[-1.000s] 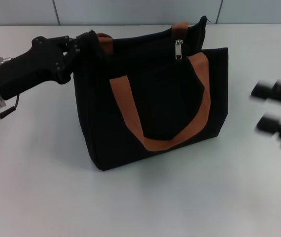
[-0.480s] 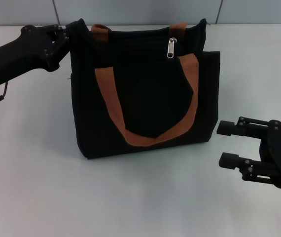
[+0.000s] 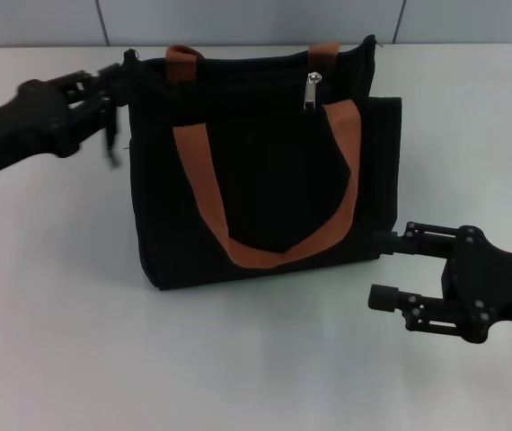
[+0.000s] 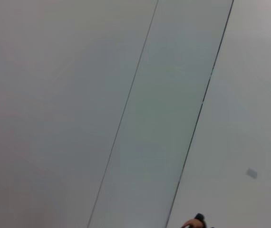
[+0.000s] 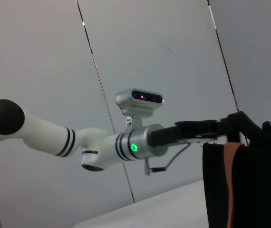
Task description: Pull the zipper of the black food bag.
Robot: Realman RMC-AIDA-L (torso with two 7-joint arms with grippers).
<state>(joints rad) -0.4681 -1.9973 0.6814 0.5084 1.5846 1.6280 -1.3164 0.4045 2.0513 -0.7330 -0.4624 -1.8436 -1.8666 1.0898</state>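
Note:
The black food bag (image 3: 265,189) stands upright in the middle of the table, with two brown-orange strap handles. Its silver zipper pull (image 3: 312,90) hangs at the top edge, right of centre. My left gripper (image 3: 119,79) is at the bag's top left corner and is opening to let go of the fabric there. The right wrist view also shows this gripper (image 5: 235,126) beside the bag (image 5: 259,185). My right gripper (image 3: 384,268) is open and empty, low beside the bag's lower right corner, its upper finger close to the fabric.
The white tabletop (image 3: 76,341) lies all around the bag. A pale panelled wall (image 3: 238,20) runs along the far edge. The left wrist view shows wall panels (image 4: 126,95) and a bit of the bag at the bottom edge.
My right gripper has come in from the right, towards the bag's lower right corner. My left gripper has drawn the top left corner leftwards and the bag has shifted left and straightened.

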